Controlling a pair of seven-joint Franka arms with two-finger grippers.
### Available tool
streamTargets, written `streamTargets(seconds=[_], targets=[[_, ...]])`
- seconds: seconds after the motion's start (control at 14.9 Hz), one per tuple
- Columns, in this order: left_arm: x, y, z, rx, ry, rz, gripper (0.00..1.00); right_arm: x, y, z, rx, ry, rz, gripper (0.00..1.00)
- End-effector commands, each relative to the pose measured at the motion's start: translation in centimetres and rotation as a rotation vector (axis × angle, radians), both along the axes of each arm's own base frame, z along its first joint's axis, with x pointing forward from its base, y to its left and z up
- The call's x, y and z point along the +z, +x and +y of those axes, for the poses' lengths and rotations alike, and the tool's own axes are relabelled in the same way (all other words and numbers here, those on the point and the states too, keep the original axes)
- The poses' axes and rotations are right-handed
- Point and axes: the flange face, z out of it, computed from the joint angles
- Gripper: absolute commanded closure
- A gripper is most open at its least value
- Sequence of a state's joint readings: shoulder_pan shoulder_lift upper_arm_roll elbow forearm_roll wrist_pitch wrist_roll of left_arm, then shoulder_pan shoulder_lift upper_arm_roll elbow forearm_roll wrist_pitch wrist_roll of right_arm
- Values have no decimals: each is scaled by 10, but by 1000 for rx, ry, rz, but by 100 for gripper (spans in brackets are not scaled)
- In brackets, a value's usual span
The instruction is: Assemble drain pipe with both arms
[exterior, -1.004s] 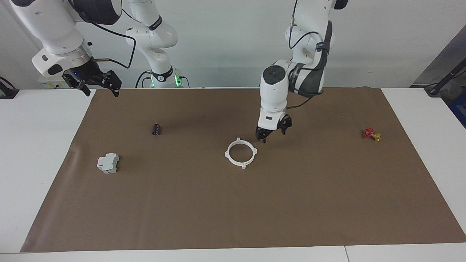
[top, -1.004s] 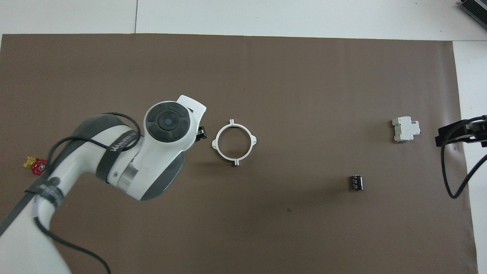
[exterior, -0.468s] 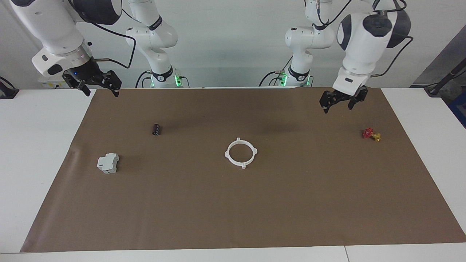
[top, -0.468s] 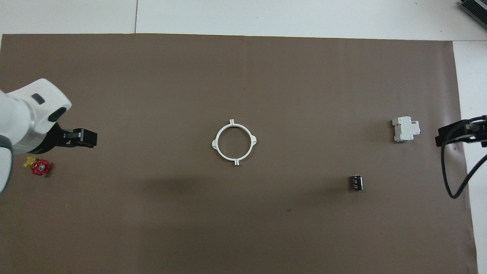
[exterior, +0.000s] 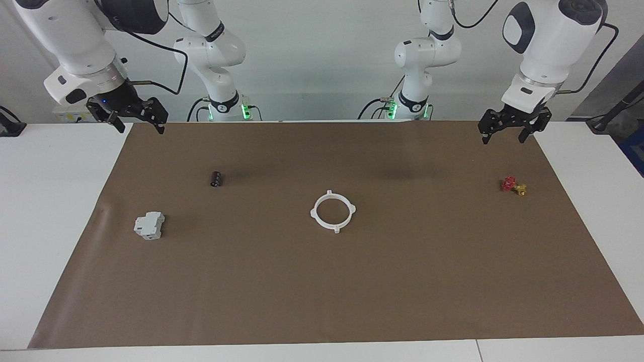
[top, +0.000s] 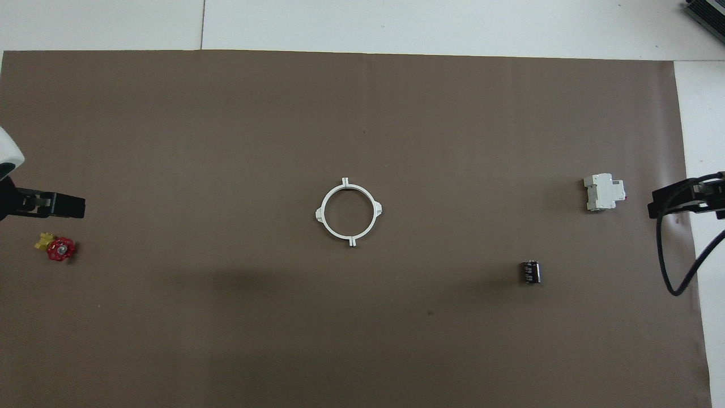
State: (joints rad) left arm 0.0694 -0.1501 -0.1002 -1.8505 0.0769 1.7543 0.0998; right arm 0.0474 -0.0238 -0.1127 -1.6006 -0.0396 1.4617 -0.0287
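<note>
No writing was readable; the white ring [exterior: 333,211] lay whole, left pincer [exterior: 508,131] and right pincer [exterior: 137,122] both spread, holding nothing.

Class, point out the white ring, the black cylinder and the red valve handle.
white ring [exterior: 319,202]: facing view, on its band.
black cylinder [exterior: 216,179]: facing view, on its side.
red valve handle [top: 60,249]: overhead view, on its wheel.

A robotics lab: two large white jointed robot arms [exterior: 548,45] stand at a white worktop [exterior: 50,211] under a brown paper mat [exterior: 352,281], bare white wall beside the arms.
</note>
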Motion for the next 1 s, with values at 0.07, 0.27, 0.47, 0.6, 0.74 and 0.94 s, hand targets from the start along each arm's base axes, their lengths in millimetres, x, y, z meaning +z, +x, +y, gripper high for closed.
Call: streamTargets(seconds=[0.07, 0.27, 0.47, 0.6, 0.74, 0.94], targets=[[0, 3, -8, -21, -19, -9, 0, 2, 4, 5, 9, 50, -84, 0], [5, 7, -6, 30, -166, -30, 0, 3, 6, 5, 7, 56, -96, 0], [4, 7, -1, 38, -175, -31, 0, 2, 6, 5, -11, 55, -93, 0], [3, 7, -4, 32, -175, -26, 0, 2, 6, 6, -45, 53, -93, 0], [3, 7, -4, 33, -174, -26, 0, 3, 6, 6, -49, 52, -96, 0], [-2, 7, -5, 32, -166, -46, 0, 2, 5, 5, -46, 54, -90, 0]])
